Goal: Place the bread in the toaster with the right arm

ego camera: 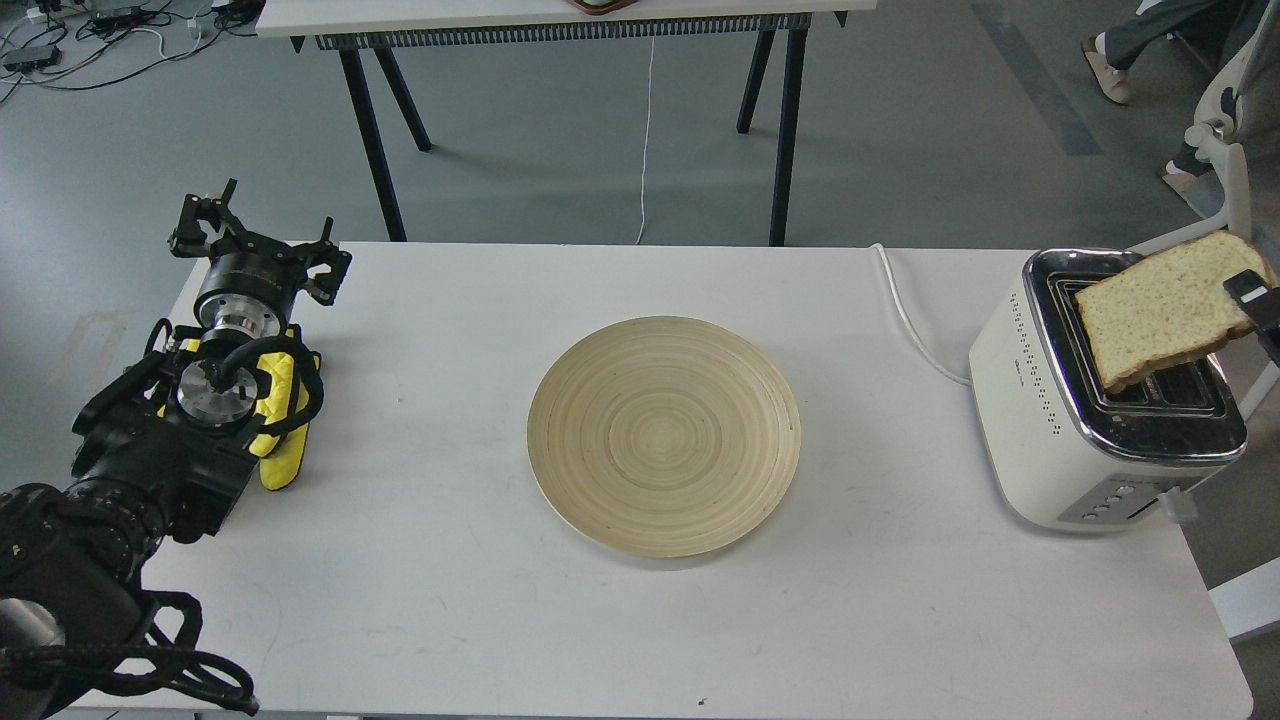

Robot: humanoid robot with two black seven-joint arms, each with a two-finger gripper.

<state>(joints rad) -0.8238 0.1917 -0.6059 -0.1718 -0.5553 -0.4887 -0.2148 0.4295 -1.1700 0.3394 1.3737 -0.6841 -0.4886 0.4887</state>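
1. Tan bread (1165,310) hangs tilted over the toaster (1090,420), its lower corner dipping at the chrome slots, its crust end up toward the right frame edge.
2. Our right gripper (1258,300) pinches the slice's upper right corner; one black finger lies on the face, the rest is cut off by the frame.
3. Toaster sits at the white table's (420,560) right edge, cord trailing back over the far rim.
4. Wooden plate (664,436) lies bare mid-table, well apart from the toaster; open tabletop between them.
5. Our left gripper (255,235) hovers at the far left corner, fingers spread, holding nothing.
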